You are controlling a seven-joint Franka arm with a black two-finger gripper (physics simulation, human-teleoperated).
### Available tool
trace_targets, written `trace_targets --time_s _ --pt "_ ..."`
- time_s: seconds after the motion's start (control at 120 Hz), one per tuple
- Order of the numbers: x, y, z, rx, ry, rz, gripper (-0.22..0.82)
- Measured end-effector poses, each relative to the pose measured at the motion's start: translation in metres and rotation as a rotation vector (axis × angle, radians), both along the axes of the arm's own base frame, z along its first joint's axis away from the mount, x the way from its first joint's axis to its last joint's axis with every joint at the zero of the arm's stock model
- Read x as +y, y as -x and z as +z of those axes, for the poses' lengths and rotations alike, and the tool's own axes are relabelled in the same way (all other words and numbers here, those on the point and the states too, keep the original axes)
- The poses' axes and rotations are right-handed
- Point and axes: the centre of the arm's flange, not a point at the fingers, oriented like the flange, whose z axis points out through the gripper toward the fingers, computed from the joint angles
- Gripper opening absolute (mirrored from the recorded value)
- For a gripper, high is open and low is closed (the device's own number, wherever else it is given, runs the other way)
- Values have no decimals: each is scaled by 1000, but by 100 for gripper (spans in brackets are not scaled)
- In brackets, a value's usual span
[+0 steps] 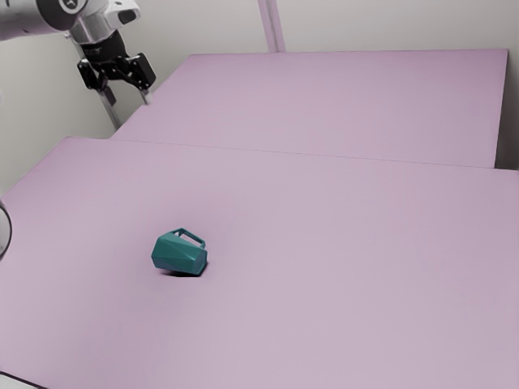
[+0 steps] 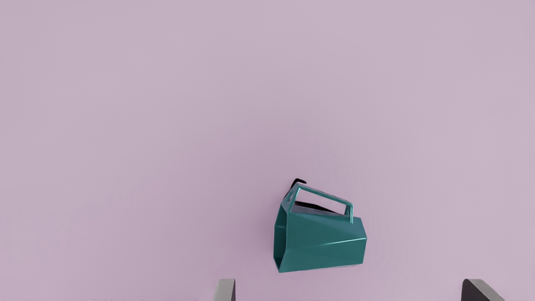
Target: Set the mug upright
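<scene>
Mug (image 2: 324,244) lying on its side could twist or slip during righting if the gripper (image 2: 351,289), now spread wide, closes off-centre or snags the handle (image 2: 326,195).

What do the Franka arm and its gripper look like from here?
The Franka arm is pale grey-white, with rounded links and a dark-ringed round cap at one joint. The gripper is black and blocky, its two fingers tipped in grey.
</scene>
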Motion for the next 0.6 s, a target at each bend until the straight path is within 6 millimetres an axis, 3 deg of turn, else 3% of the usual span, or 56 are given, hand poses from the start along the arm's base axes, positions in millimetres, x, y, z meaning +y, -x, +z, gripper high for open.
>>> trace_targets --time_s 0.1,0.167,0.308,0.392,0.45,0.6 --pt "7 4 -7 23 40 6 59" --pt "16 8 -28 60 99 28 59" --pt "123 53 -139 160 406 243 59" --pt "166 79 -192 154 575 328 59" --pt "176 91 -227 145 672 350 59" --pt "173 105 -299 136 828 337 59"
